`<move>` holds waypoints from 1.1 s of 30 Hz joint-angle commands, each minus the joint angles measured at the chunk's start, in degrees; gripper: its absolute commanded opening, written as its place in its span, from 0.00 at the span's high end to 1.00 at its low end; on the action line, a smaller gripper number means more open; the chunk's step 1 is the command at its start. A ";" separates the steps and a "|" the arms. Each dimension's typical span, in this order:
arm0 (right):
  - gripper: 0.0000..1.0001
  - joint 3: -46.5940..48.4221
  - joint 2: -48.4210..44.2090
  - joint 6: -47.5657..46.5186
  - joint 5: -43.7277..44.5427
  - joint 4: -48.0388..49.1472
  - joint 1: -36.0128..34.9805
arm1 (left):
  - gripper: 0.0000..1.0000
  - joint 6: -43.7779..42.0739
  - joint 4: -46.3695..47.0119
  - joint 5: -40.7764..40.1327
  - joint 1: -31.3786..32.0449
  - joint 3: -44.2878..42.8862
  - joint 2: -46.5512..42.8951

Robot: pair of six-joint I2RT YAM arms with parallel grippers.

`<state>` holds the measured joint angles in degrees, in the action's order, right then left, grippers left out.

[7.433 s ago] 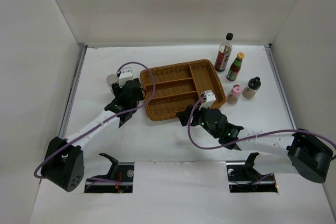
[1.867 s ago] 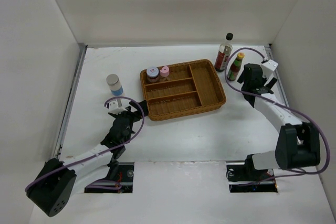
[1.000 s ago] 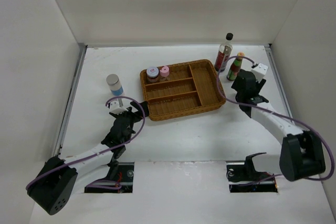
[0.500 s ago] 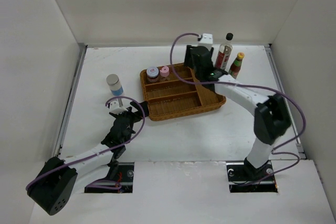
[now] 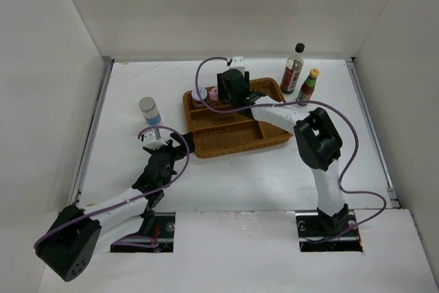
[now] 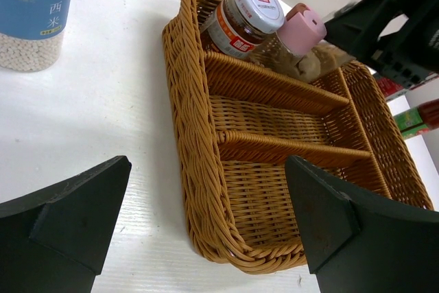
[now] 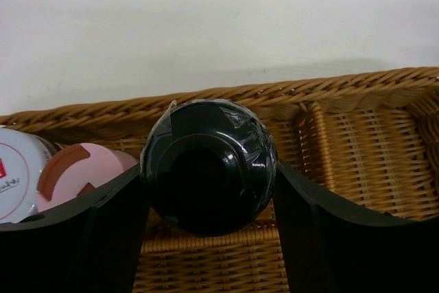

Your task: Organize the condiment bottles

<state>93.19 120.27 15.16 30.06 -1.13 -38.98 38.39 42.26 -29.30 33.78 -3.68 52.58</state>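
R gripper (image 5: 231,90) is pinching black-topped shaker (image 7: 208,166) over tray's (image 6: 195,169) back slot beside pink shaker (image 6: 305,29); next prob. needs lowering, release. L gripper (image 6: 206,200) is idling, spread.

The white table (image 5: 240,183) bears a brown wicker divided tray (image 5: 236,143); a grey-lidded blue-labelled jar (image 5: 150,111) stands left of it, and a tall dark red bottle (image 5: 292,73) and a yellow-capped sauce bottle (image 5: 308,87) stand right of it.

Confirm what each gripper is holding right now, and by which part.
Right gripper holds the black-topped shaker, clamped from both sides just below its cap. Left gripper is open and holds nothing.
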 commanded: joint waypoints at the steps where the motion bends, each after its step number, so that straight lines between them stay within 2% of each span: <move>1: 0.43 2.35 0.31 1.98 0.17 3.06 -0.26 | 0.00 0.72 3.35 0.56 -0.25 -0.54 -0.11; 4: 0.38 1.82 1.54 2.77 0.26 2.88 -0.35 | 0.00 0.72 3.35 0.56 -0.25 -0.54 -0.11; 8: 0.23 1.30 1.55 4.79 0.70 1.57 -0.17 | 0.00 0.72 3.35 0.56 -0.25 -0.54 -0.11; 10: 0.19 0.60 0.15 5.32 0.78 1.48 -0.17 | 0.00 0.72 3.35 0.56 -0.25 -0.54 -0.11; 16: 0.13 -3.35 -8.19 5.67 1.58 1.39 0.18 | 0.00 0.72 3.27 0.56 -0.25 -0.54 -0.28; 22: 0.11 -12.48 -20.75 5.59 1.58 1.91 1.84 | 0.00 0.72 3.00 0.56 -0.34 -0.54 -0.63; 26: 0.11 -21.71 -30.95 5.32 2.71 2.27 7.37 | 0.00 0.72 3.00 0.56 -0.25 -0.54 -0.55; 29: 0.12 -27.34 -36.84 5.41 4.73 1.75 14.83 | 0.00 0.72 3.00 0.56 0.01 -0.62 -0.37; 33: 0.09 -30.17 -39.32 4.44 5.01 0.52 23.63 | 0.00 0.72 3.09 0.65 0.01 -0.71 -0.19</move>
<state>64.53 81.58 20.12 33.69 -0.49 -18.70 38.46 42.26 -29.28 33.78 -3.68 52.58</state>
